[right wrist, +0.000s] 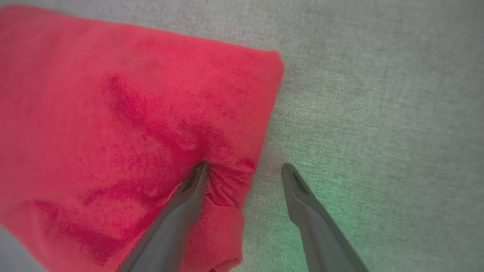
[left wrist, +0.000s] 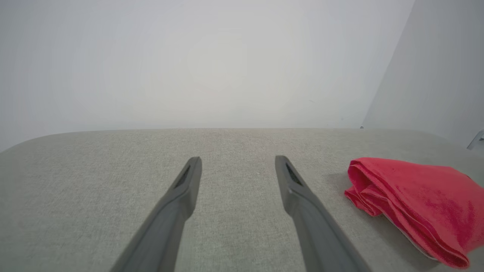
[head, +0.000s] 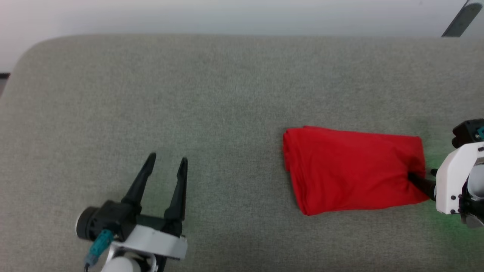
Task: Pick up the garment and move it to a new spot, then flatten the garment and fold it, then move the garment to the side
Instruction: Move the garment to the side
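The garment (head: 353, 170) lies folded into a red oblong on the grey surface, right of centre; no white sleeves or trim show. In the right wrist view my right gripper (right wrist: 244, 170) is open at its right edge: one finger presses down into the red cloth (right wrist: 132, 124), dimpling it, and the other rests on the bare surface beside it. From the head view that gripper (head: 421, 179) meets the garment's lower right corner. My left gripper (head: 166, 160) is open and empty at the lower left, well apart from the garment (left wrist: 419, 200), its fingers (left wrist: 189, 177) over bare surface.
The grey padded surface (head: 189, 94) has a rounded far left corner and ends at a pale wall. A dark slanted bar (head: 461, 19) shows at the top right, off the surface.
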Controlling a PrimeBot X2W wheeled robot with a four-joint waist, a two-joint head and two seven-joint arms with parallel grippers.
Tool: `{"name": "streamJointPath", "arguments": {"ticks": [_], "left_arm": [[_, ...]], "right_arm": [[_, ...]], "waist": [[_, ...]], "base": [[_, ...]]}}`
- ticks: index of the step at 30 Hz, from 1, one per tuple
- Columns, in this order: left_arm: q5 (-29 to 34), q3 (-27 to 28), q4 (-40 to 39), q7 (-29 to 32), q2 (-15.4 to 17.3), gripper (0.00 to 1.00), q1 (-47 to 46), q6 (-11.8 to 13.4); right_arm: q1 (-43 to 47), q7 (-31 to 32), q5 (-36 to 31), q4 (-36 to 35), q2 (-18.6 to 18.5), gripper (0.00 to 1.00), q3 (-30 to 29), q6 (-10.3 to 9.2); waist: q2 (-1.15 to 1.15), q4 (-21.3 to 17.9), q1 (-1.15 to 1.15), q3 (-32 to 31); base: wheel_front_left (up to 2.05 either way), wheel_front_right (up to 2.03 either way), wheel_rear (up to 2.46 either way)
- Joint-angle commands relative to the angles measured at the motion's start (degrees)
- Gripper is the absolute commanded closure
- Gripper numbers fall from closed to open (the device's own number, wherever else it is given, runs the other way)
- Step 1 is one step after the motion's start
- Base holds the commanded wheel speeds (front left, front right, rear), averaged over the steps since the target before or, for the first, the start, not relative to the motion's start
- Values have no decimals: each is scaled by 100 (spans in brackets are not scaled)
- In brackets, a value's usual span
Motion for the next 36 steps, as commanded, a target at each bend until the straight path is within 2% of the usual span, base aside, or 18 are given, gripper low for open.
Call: {"name": "streamJointPath", "arguments": {"ticks": [1,5,6,7,9,10,15,23,31,35,36], "left_arm": [[-12,-28,-5,-6,13,0,-165,-10],[-21,-79,14,-6,21,0,-370,-10],[-14,-91,32,-6,22,0,-412,-10],[-11,-93,47,-6,34,0,-451,-10],[37,-91,10,-6,45,0,-524,-10],[56,-76,-36,-6,44,0,-550,-10],[73,-46,-165,-6,164,0,-617,-10],[239,-277,-404,-5,607,0,-1146,-10],[303,-1207,-297,-5,1271,0,-2525,-9],[245,-1769,-123,-5,1454,0,-3454,-9],[245,-1769,-123,-5,1454,0,-3454,-9]], "right_arm": [[-98,42,-39,104,6,0,104,-9],[-163,168,71,296,17,0,433,-9],[-162,180,115,303,5,10,529,-9],[-169,167,171,290,-13,51,619,-9],[-203,-25,263,221,-48,88,702,-10],[-232,-134,315,187,-90,100,735,-9],[-444,-895,563,66,-355,100,584,-24],[-697,-2021,750,110,-745,100,-24,-10],[-1107,-2910,448,996,-1236,100,-490,-10],[-1637,-3468,371,1698,-1334,100,-621,-10],[-1637,-3468,371,1698,-1334,100,-621,-10]], "waist": [[0,94,0,319],[0,90,0,556],[0,80,0,597],[0,64,0,632],[0,20,0,685],[0,-10,0,709],[0,-287,0,824],[0,-1144,0,1354],[0,-1865,0,2069],[0,-2010,0,2366],[0,-2010,0,2366]], "base": [[0,0,0],[0,0,0],[0,0,0],[0,0,0],[0,0,0],[0,0,0],[0,0,0],[0,0,0],[0,0,0],[0,0,0],[0,0,0]]}}
